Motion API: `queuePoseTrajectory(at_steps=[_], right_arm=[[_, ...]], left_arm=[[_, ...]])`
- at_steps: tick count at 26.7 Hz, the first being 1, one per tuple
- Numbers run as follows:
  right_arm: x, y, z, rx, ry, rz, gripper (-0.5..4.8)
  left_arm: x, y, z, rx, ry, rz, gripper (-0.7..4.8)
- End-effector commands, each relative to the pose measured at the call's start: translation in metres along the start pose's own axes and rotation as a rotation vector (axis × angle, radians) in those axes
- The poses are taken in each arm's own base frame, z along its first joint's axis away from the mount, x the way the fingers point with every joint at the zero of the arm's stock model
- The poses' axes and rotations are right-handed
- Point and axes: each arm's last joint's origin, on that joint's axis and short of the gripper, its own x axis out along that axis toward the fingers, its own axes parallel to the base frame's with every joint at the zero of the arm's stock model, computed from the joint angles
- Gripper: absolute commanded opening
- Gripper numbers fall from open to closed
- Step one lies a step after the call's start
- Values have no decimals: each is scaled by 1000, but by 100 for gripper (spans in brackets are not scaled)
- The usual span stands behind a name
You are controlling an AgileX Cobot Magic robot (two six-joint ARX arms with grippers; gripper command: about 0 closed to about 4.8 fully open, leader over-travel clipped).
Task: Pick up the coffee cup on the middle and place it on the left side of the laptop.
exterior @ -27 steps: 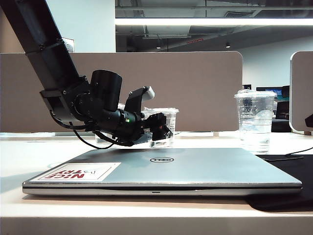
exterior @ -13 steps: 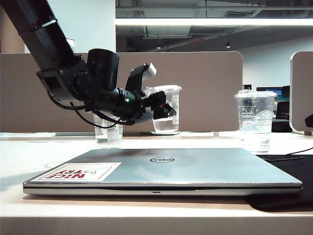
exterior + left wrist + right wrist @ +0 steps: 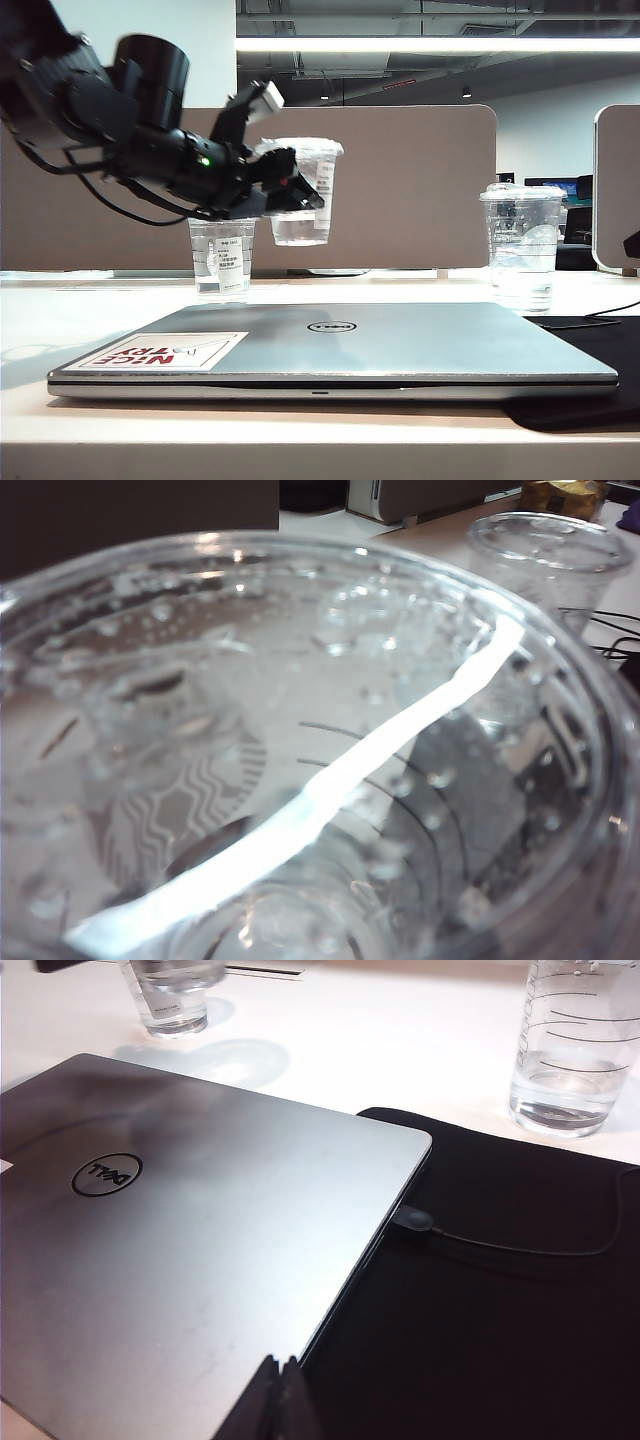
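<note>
Clear plastic: three cups, one being the coffee cup (image 3: pixel 298 190), clamped in the left gripper (image 3: pixel 290 192) in the air behind the single closed laptop (image 3: pixel 340 350). Right gripper (image 3: pixel 277 1400), fingers together, hovers over the laptop's edge.

Coffee cup (image 3: pixel 297 190) aloft behind laptop (image 3: pixel 330 350), above-right of labelled cup (image 3: pixel 222 258); tall cup (image 3: pixel 521 245) right, probably behind.

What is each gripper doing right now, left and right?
Left gripper: closed on the coffee cup, held in the air.
Right gripper: shut, empty.
</note>
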Motion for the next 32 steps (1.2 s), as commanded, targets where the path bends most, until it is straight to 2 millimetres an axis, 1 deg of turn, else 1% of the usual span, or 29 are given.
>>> queuePoseTrajectory(at_steps=[1,4,10,12,15,16,17,20,22,23,25,27,32], right_arm=[[0,0,1,0,-15,0,-5],[0,0,1,0,-16,1,-5],[0,0,1,0,-16,0,-5],[0,0,1,0,-16,0,-5],[0,0,1,0,-16,0,-5],[0,0,1,0,-16,0,-5],[0,0,1,0,-16,0,-5],[0,0,1,0,-17,0,-5],[0,0,1,0,-25,1,-5],[-1,0,2,0,-31,1,-5],[-1,0,2,0,-37,1,-5],[-1,0,2,0,-38,1,-5],[-2,0,3,0,-46,2,-5]], left_arm=[[-23,-3,9,22,-50,23,339],[-47,-4,7,17,-46,52,339],[-84,-5,-6,11,-47,116,339],[-105,-7,-17,4,-56,186,339],[-123,-10,-31,-1,-46,269,339],[-126,-11,-34,-6,-45,282,339],[-130,-12,-42,-14,-33,331,339],[-140,-15,-56,-18,-9,425,336],[-149,-14,-65,-22,-14,469,335],[-155,-10,-70,-39,-8,517,335],[-163,0,-73,-65,-6,564,335],[-166,5,-74,-65,-23,563,335],[-164,11,-79,-67,-66,564,335]])
